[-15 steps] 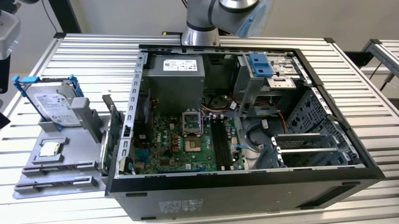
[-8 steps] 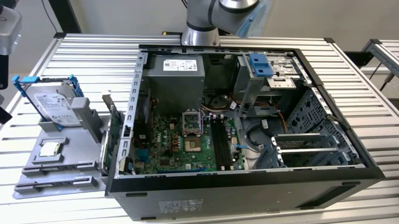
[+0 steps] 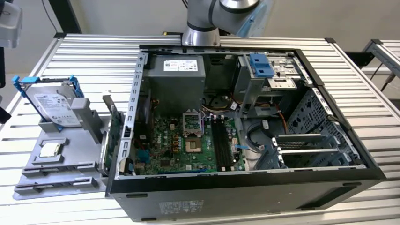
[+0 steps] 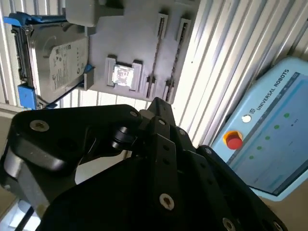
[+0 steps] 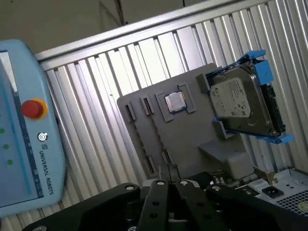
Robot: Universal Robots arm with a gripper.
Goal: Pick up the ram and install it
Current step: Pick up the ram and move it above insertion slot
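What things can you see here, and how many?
table: one, silver slats, under the case.
computer case: one, black, open, on the table.
motherboard: one, green, inside the case.
holder: one, grey, exterior view's left of the case.
hard drive: one, silver in blue bracket, on the holder.
processor chip: one, silver, on the holder.
expansion card: one, green, on edge between holder and case.
pendant: one, pale blue, red button, both wrist views.
robot arm: one, grey, at the case's far side.
end effector: one, black, both wrist views.
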